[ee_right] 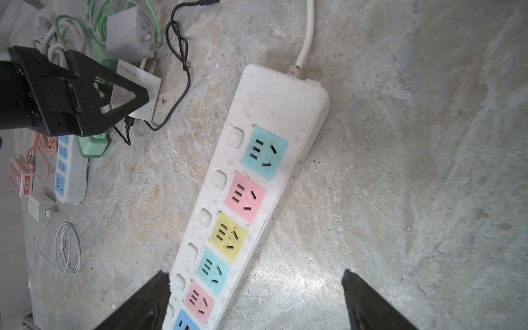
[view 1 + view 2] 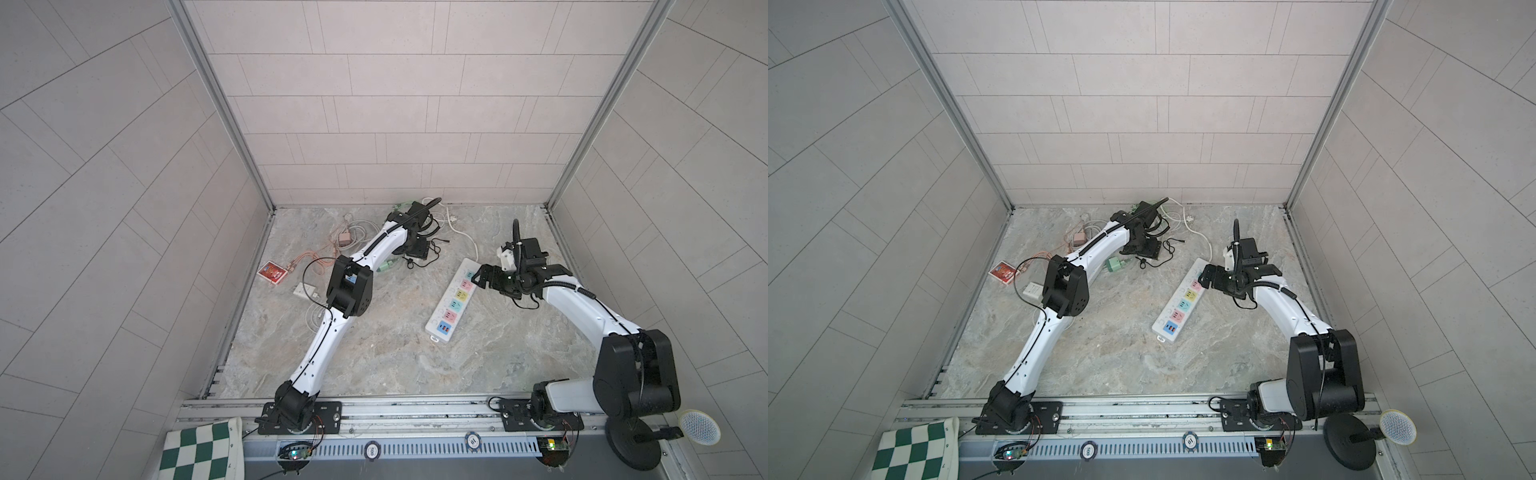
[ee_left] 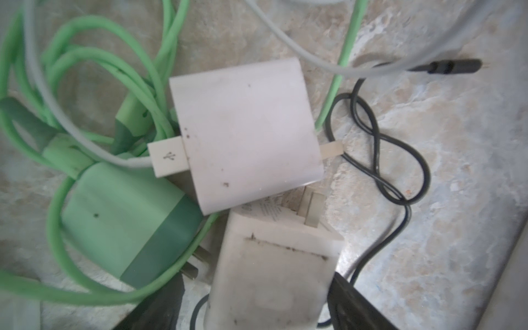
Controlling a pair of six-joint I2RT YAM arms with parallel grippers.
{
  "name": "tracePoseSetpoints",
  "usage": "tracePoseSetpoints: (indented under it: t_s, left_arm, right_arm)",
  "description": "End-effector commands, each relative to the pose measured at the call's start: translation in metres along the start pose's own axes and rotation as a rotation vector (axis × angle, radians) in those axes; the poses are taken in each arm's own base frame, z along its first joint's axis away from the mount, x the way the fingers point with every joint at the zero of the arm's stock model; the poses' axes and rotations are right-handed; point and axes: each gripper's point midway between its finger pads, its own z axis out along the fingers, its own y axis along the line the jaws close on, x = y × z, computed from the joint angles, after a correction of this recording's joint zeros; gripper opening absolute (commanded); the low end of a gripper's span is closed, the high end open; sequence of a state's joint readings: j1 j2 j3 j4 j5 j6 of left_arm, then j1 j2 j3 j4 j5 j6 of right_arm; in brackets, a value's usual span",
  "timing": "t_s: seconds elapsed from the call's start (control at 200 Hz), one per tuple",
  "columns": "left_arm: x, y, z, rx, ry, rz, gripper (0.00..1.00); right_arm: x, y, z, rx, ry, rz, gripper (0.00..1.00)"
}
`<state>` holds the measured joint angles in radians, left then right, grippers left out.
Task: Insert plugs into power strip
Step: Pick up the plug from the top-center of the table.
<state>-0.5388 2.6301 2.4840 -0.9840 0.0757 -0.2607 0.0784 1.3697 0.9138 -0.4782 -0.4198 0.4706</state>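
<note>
Currently the left gripper (image 3: 255, 281) has its jaws apart on either side of a white adapter (image 3: 271, 268) lying flat on the stone. Bare floor shows between one finger (image 3: 163, 305) and the shell, so nothing is clamped. The adapter's prongs (image 3: 311, 211) point away from the gripper. Just beyond them lies a second white charger (image 3: 245, 134), touching or overlapping the adapter's far end; I cannot tell which. A green charger (image 3: 125, 223) sits off to one side of the jaws, against that white charger, with its green cable (image 3: 53, 228) looped round it.

The adapter looks light and rigid, a smooth plastic box that could slide or twist in a loose grip. Its two narrow sides, which the jaws already face, seem the best hold. Gripping at mid-body should keep the prongs clear for the socket. The prongs are stiff but thin, and would likely bend or jam if pushed in tilted. A black cable (image 3: 383, 160) runs close by and appears to trail from the adapter. It is limp and may drag or snag on the pile when the adapter is lifted.

The strip (image 1: 280, 97) lies well apart from the left gripper. It sits beneath the right gripper (image 1: 255, 273), which hovers with its jaws wide and empty. Every socket in view is vacant.
</note>
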Motion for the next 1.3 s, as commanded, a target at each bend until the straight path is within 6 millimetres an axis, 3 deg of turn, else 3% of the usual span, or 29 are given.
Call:
tracePoseSetpoints:
  t_s: [0.0,0.12,0.42,0.535,0.651,0.786,1.091,1.296]
  left_arm:
    - [0.011,0.004,0.012,-0.014,0.048,0.053,0.85]
    - [0.012,0.002,0.016,-0.027,0.048,0.063,0.83]
    - [0.01,0.004,0.005,-0.073,0.032,0.038,0.6]
    - [0.009,-0.001,-0.013,-0.073,0.014,0.041,0.53]
    - [0.009,-0.006,-0.04,-0.066,0.0,-0.01,0.53]
    - [0.025,-0.015,-0.075,0.0,0.032,-0.134,0.52]
    - [0.069,-0.032,-0.125,0.215,-0.05,-0.548,0.49]
    - [0.085,-0.043,-0.135,0.388,-0.148,-0.76,0.47]
  right_arm:
    - [0.002,0.001,0.001,0.001,0.011,-0.016,0.95]
    - [0.003,0.001,0.001,-0.001,0.013,-0.013,0.95]
    - [0.004,0.001,0.001,-0.003,0.015,-0.015,0.95]
    - [0.004,0.002,-0.003,-0.002,0.015,-0.027,0.94]
    - [0.003,0.003,-0.011,0.005,0.016,-0.05,0.94]
    - [0.005,0.009,-0.019,-0.024,0.014,-0.049,0.95]
    - [0.017,0.053,-0.039,-0.263,-0.053,0.004,0.93]
    - [0.029,0.096,-0.041,-0.367,-0.127,-0.045,0.88]
